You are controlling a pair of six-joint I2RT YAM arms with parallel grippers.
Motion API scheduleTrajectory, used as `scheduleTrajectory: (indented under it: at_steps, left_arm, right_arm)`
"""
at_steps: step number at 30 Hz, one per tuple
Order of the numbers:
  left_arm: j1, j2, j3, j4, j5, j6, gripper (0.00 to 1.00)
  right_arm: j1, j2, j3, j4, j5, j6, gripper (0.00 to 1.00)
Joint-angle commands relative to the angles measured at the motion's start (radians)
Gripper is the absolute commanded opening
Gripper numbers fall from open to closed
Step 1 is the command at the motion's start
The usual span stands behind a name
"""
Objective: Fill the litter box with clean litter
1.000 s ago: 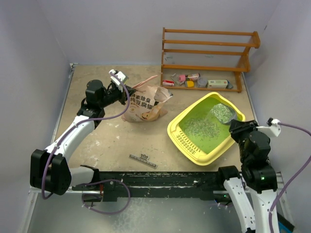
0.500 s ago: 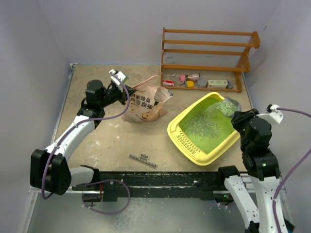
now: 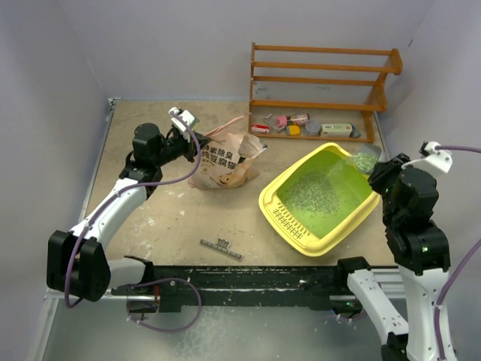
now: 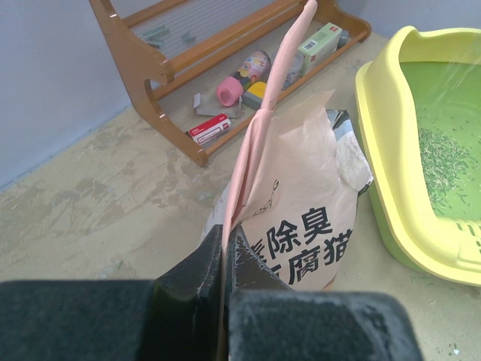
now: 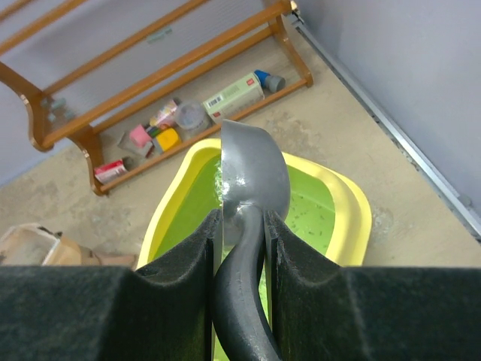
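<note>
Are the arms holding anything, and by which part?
The left end effector pinches the tan bag by its pink top strip; the right end effector grips the metal scoop by its handle.

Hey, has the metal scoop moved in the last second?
Yes. The scoop has shifted right and farther away, from over the litter box floor to its far right rim, nearer the wooden rack.
</note>
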Motion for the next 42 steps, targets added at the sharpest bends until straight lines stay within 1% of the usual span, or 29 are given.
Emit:
scheduleTrajectory:
  at_steps: [1, 7, 13, 19, 25, 28, 30, 33, 34, 37, 40, 42]
  left_arm:
    - [0.005, 0.001, 0.052, 0.071, 0.021, -0.006, 0.00]
    - [0.004, 0.001, 0.052, 0.071, 0.022, -0.008, 0.00]
    - [0.004, 0.005, 0.053, 0.072, 0.029, -0.016, 0.00]
    - [0.003, 0.005, 0.056, 0.069, 0.030, -0.015, 0.00]
    - [0.003, 0.006, 0.058, 0.063, 0.030, -0.011, 0.00]
    - [0.003, 0.006, 0.058, 0.060, 0.031, -0.011, 0.00]
    - [0.003, 0.005, 0.060, 0.060, 0.033, -0.011, 0.00]
    - [0.003, 0.006, 0.060, 0.060, 0.035, -0.011, 0.00]
    - [0.003, 0.006, 0.060, 0.060, 0.035, -0.011, 0.00]
    - [0.004, 0.008, 0.059, 0.059, 0.034, -0.008, 0.00]
    - [0.004, 0.012, 0.059, 0.056, 0.034, -0.004, 0.00]
    - [0.004, 0.010, 0.061, 0.053, 0.034, -0.005, 0.00]
  right_arm:
    - [-0.001, 0.067, 0.084, -0.064, -0.054, -0.082, 0.00]
    - [-0.001, 0.087, 0.126, -0.156, -0.065, -0.112, 0.00]
    - [-0.001, 0.140, 0.180, -0.244, -0.088, -0.176, 0.00]
    - [-0.001, 0.195, 0.206, -0.262, -0.138, -0.221, 0.00]
    - [-0.001, 0.267, 0.281, -0.265, -0.152, -0.269, 0.00]
    - [-0.001, 0.301, 0.319, -0.278, -0.185, -0.273, 0.00]
    - [-0.001, 0.320, 0.336, -0.265, -0.245, -0.273, 0.00]
    - [-0.001, 0.342, 0.335, -0.205, -0.392, -0.257, 0.00]
    - [-0.001, 0.352, 0.335, -0.185, -0.476, -0.248, 0.00]
    - [0.000, 0.374, 0.320, -0.086, -0.652, -0.200, 0.00]
    - [0.001, 0.397, 0.308, 0.009, -0.748, -0.161, 0.00]
    - [0.001, 0.408, 0.298, 0.067, -0.776, -0.139, 0.00]
